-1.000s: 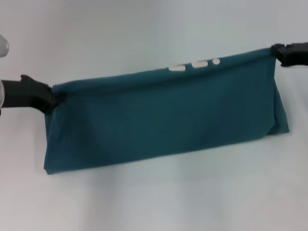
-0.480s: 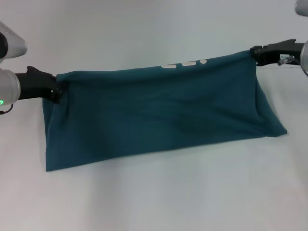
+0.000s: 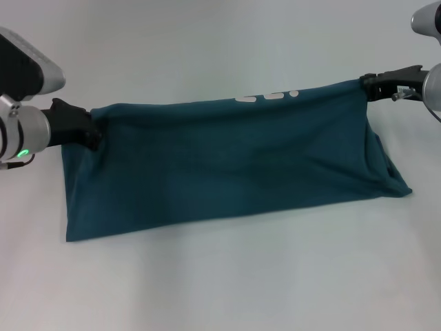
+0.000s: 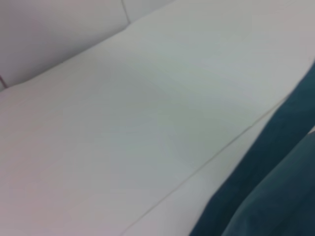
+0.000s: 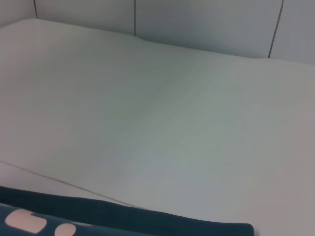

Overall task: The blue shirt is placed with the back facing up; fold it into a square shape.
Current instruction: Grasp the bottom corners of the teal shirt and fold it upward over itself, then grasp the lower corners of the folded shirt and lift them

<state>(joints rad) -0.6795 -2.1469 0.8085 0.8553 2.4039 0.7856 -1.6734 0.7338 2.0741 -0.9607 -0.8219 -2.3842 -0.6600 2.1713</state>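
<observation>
The blue shirt (image 3: 227, 162) hangs as a long folded teal band, stretched between both grippers above the white table, its lower edge resting on the surface. White lettering peeks over its top edge near the middle. My left gripper (image 3: 88, 131) is shut on the band's upper left corner. My right gripper (image 3: 366, 84) is shut on the upper right corner, held higher. A strip of the blue shirt (image 4: 266, 191) shows in the left wrist view, and the blue shirt (image 5: 113, 219) with white letter bits edges the right wrist view.
The white table (image 3: 227, 276) spreads all around the shirt. A tiled wall (image 5: 197, 24) rises behind the table's far edge.
Both grippers have drawn toward me and inward with the shirt's top edge. The left end has shifted right, the right end left, and the band hangs slacker.
</observation>
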